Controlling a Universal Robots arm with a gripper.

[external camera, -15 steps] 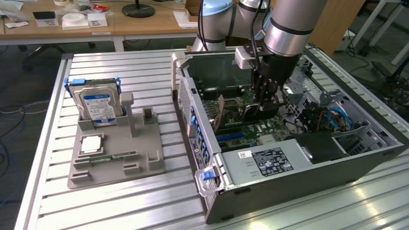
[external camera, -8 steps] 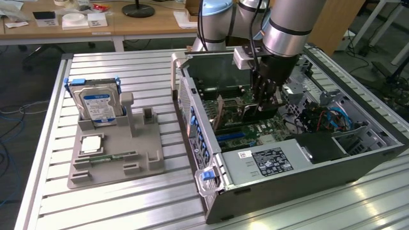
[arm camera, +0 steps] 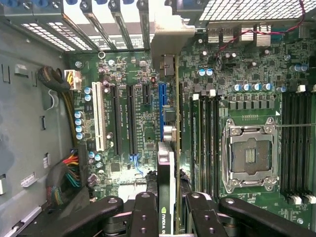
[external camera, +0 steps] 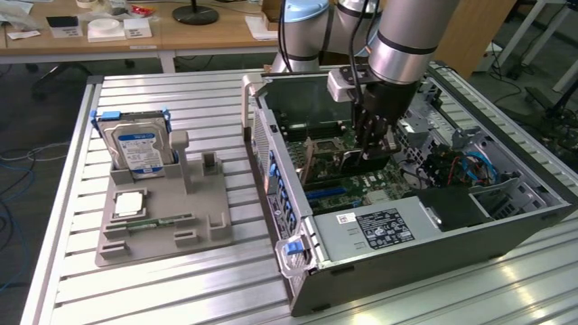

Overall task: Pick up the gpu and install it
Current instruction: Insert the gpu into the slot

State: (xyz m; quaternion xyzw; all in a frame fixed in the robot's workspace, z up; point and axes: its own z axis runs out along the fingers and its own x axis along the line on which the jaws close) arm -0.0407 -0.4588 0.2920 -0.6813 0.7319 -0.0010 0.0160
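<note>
Inside the open grey metal computer case (external camera: 434, 254), the black two-fingered gripper (arm camera: 170, 210) was clamped on the thin green gpu card with black cooler (arm camera: 166, 165). The card hung edge-down, its long axis parallel to the blue expansion slot (arm camera: 162, 98) just below; seemingly not seated.

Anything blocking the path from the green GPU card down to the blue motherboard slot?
Nothing visible. The gripper holds the green gpu card edge-on over the blue expansion slot, and the part of the slot that shows looks clear.
</note>
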